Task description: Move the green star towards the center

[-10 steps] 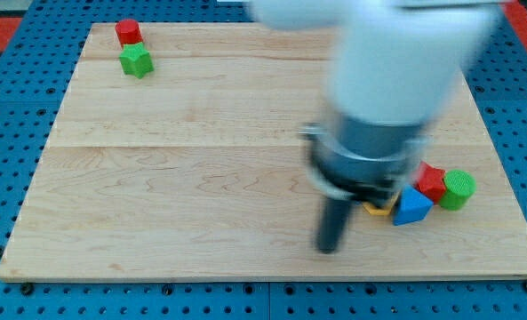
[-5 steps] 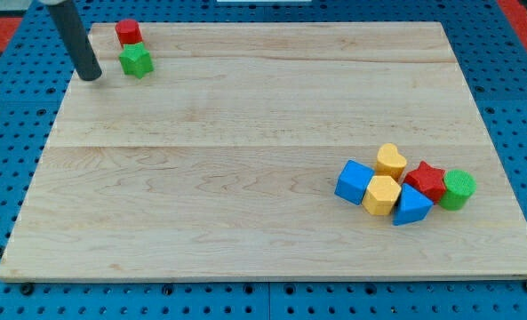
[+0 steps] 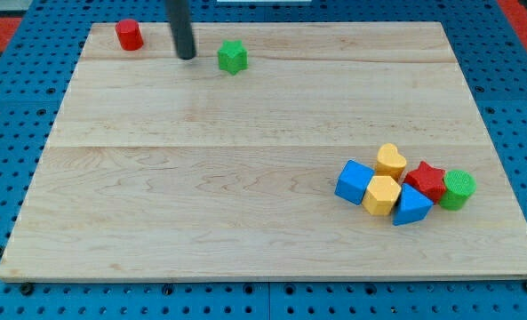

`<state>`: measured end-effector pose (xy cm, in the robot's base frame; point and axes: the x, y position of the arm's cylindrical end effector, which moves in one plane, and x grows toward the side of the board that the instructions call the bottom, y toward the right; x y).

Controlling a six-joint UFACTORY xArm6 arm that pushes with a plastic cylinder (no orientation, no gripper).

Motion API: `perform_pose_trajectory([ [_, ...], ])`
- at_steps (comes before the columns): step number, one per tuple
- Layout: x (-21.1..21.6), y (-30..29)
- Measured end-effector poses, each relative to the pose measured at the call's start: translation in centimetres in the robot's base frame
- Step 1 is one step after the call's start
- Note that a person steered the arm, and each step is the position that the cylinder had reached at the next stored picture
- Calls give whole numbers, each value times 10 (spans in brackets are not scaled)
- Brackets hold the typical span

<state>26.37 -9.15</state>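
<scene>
The green star (image 3: pixel 232 57) lies near the view's top, left of the middle of the wooden board (image 3: pixel 201 196). My tip (image 3: pixel 187 56) stands on the board just to the star's left, with a small gap between them. The rod rises straight up out of the view's top.
A red cylinder (image 3: pixel 129 35) sits at the top left corner. At the lower right is a cluster: blue cube (image 3: pixel 355 180), yellow heart (image 3: pixel 390 160), yellow hexagon (image 3: pixel 382 195), blue triangle (image 3: pixel 411 206), red star (image 3: pixel 426 180), green cylinder (image 3: pixel 459 188).
The green star has slid rightward away from the red cylinder. My tip has moved from the star's left at the board's left edge to the right, following the star.
</scene>
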Motion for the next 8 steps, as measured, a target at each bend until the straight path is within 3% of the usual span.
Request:
perform_pose_trajectory([
  [1,64,77],
  [2,100,110],
  [3,100,28],
  [5,22,17],
  [6,-12,78],
  [7,71,145],
  [8,145,161],
])
